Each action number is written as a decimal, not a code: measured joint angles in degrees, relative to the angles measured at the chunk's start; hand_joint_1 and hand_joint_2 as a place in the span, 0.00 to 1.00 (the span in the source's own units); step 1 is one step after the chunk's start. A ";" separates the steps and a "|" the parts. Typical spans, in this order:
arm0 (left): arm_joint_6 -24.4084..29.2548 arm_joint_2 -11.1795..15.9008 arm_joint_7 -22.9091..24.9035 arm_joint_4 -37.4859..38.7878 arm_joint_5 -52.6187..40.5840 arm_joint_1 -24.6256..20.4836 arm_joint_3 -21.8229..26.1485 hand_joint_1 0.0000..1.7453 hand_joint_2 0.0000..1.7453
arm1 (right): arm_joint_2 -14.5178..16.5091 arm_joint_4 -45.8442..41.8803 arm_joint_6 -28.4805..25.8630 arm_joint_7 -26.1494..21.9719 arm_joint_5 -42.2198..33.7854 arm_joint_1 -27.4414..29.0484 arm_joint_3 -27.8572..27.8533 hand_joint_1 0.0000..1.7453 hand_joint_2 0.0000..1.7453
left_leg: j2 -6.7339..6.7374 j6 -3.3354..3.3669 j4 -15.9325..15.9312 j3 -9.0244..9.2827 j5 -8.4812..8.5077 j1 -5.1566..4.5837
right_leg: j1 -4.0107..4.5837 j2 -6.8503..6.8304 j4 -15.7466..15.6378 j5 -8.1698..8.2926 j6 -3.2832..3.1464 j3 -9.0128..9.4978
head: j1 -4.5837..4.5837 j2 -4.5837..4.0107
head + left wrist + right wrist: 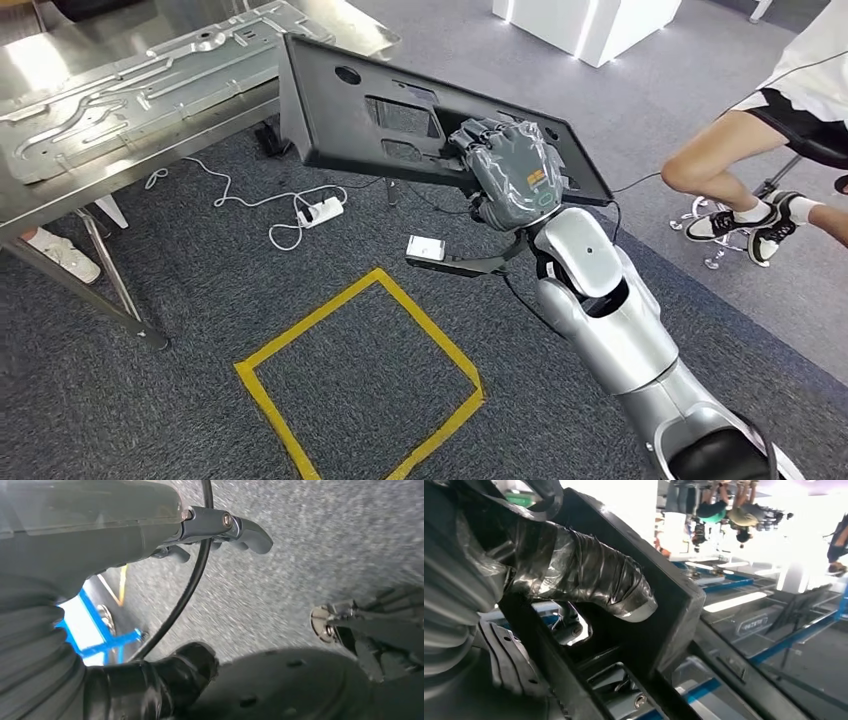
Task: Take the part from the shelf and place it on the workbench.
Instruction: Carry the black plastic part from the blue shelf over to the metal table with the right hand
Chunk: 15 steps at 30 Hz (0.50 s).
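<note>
One hand is doing all the work here. My right hand [512, 172] is wrapped around the edge of the black plastic panel [400, 115], and the panel is up in the air, not resting on anything. In the right wrist view my thumb [594, 577] is pressed over the panel's rim and my fingers reach into one of its cut-out holes, so I think the hold is good.

The panel's far end hangs over the near edge of the metal workbench [60, 195]. A shiny pressed metal sheet [140, 75] already lies on top of the workbench, along its near edge.

My left hand [220, 527] hangs down by the carpet. Its fingers look a bit curled and I see nothing in them, but the picture is blurry, so I cannot tell for sure.

To do this step well, I would move the panel slowly over the workbench and keep it flat. It is long and held by one end, so the far end could dip and hit the edge. I would lower it onto the metal sheet or a bare spot, and let go only when it lies down whole.

A person's legs [740, 150] are close on my right, so I would swing away from them.
</note>
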 joint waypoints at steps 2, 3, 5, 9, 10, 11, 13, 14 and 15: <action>0.01 -0.02 -0.02 0.00 0.00 0.20 0.03 0.00 1.00 | 0.02 0.17 0.13 0.00 0.07 -0.01 0.00 1.00 1.00 | 0.45 -0.02 -3.26 -0.45 2.24 0.14 | -0.03 -0.91 -0.02 -1.26 0.22 1.59 | 0.00 0.00; 0.02 -0.02 -0.02 0.00 0.00 0.36 0.04 0.00 1.00 | 0.04 0.21 0.19 0.00 0.10 -0.02 0.00 1.00 1.00 | 1.18 0.18 -6.98 0.32 5.24 0.12 | -0.02 -1.36 -0.07 -1.95 0.42 2.25 | 0.01 0.00; 0.03 0.00 -0.02 0.02 0.00 0.57 0.08 0.00 1.00 | 0.12 0.39 0.29 0.02 0.16 -0.11 0.00 1.00 1.00 | 2.80 0.68 -13.00 1.67 9.93 -0.30 | 0.14 -2.11 0.00 -3.32 1.09 3.57 | 0.00 0.00; 0.11 0.02 -0.02 0.04 0.00 0.45 0.11 0.00 1.00 | 0.36 0.59 0.51 -0.02 0.29 -0.49 0.00 1.00 1.00 | 1.63 1.94 -15.11 3.47 10.48 -0.65 | 0.10 -2.64 1.11 -3.91 2.80 5.01 | -0.01 0.00; 0.13 0.02 -0.03 0.04 0.00 0.39 0.12 0.00 1.00 | 0.40 0.61 0.52 -0.02 0.30 -0.67 0.00 1.00 1.00 | 1.12 2.30 -15.41 4.25 10.21 -0.56 | -0.08 -1.95 3.08 -3.55 3.00 4.28 | 0.02 0.00; 0.15 0.03 -0.03 0.04 0.00 0.28 0.13 0.00 1.00 | 0.43 0.63 0.51 0.00 0.30 -0.84 0.00 1.00 1.00 | 0.60 2.63 -15.63 5.03 9.92 -0.51 | -0.23 -1.07 5.86 -3.51 3.09 2.71 | 0.04 0.00; 0.15 0.02 -0.03 0.04 0.00 0.07 0.14 0.00 1.00 | 0.43 0.72 0.52 0.00 0.30 -0.90 0.00 1.00 1.00 | -0.43 3.11 -15.82 6.20 9.10 -0.51 | -0.24 0.53 12.50 -5.35 3.07 -2.21 | 0.08 0.00; 0.15 0.02 -0.03 0.04 0.00 -0.02 0.14 0.00 1.00 | 0.44 0.81 0.54 -0.01 0.30 -0.84 0.00 1.00 1.00 | -1.10 3.23 -15.83 6.73 8.60 -0.57 | -0.17 0.80 14.99 -7.19 3.03 -4.64 | 0.09 0.00; 0.14 0.02 -0.04 0.04 0.00 -0.05 0.14 0.00 1.00 | 0.44 0.91 0.55 -0.01 0.31 -0.77 0.00 1.00 1.00 | -1.81 3.29 -15.82 7.36 8.07 -0.65 | -0.07 0.88 16.23 -8.88 2.95 -6.54 | 0.10 0.00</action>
